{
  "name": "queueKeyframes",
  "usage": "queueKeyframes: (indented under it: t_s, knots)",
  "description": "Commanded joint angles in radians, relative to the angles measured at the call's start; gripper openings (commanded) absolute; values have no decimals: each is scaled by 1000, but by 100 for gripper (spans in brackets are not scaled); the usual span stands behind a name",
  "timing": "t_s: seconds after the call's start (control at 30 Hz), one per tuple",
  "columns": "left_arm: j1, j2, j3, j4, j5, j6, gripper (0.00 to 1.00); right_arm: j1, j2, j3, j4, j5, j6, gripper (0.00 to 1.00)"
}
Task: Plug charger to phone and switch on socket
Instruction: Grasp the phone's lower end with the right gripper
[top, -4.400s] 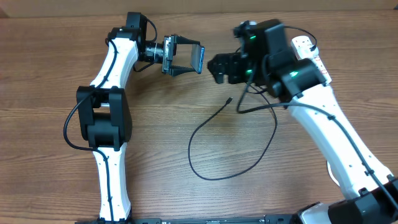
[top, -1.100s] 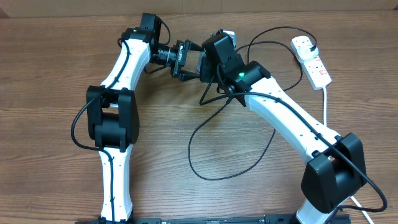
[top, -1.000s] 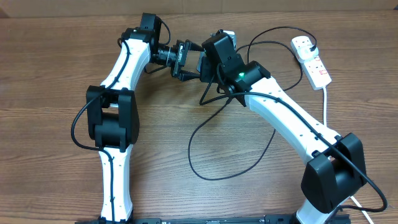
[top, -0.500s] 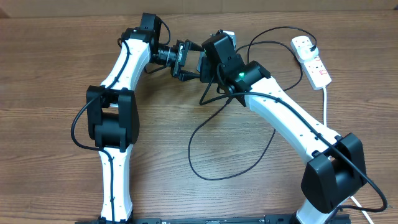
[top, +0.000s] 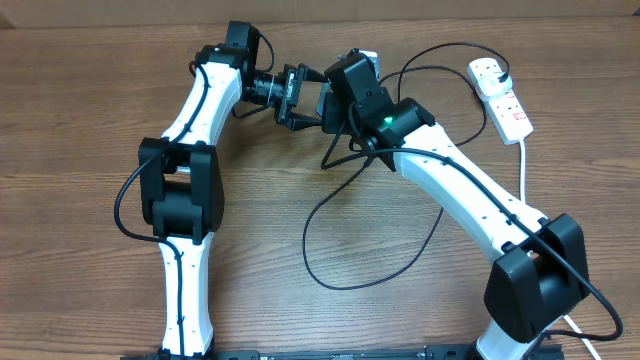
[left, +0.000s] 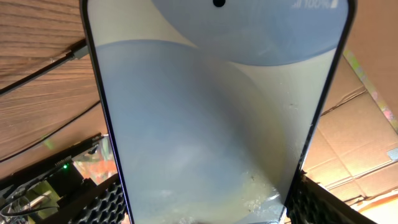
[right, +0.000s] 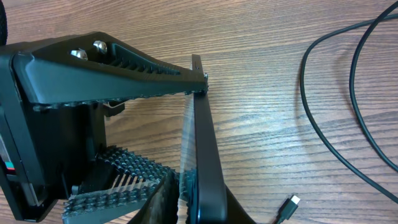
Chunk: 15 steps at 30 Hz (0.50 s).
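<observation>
Since leaving socket (top: 498, 92) side, right gripper (right: 189, 206) now pinches phone (left: 217, 124) edge; left gripper (top: 312, 99) clamps its sides. Unheld charger tip (right: 289, 203) on table (top: 80, 250): plugging not begun.

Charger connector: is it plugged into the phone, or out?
Out. The right wrist view shows the connector bare over the table, apart from the phone.

**White Shells, Black Joints**

The left arm (top: 185, 110) and right arm (top: 460, 190) wear glossy white shells between blocky black motor housings, with thin black cables (top: 122, 205) looping alongside. A green light (top: 386, 121) glows near the right wrist. The left gripper (top: 312, 98) has black ribbed fingers (right: 124, 62) with silver screws (right: 87, 50).
</observation>
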Motion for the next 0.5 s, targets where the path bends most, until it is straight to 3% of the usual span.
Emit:
queueKeyframes:
  t_s: [0.0, 0.47]
  knots:
    - [0, 1, 29, 0, 35, 19, 71, -1, 7, 22, 1, 3, 3, 14]
    - [0, 1, 29, 1, 35, 32, 71, -1, 7, 22, 1, 3, 3, 9]
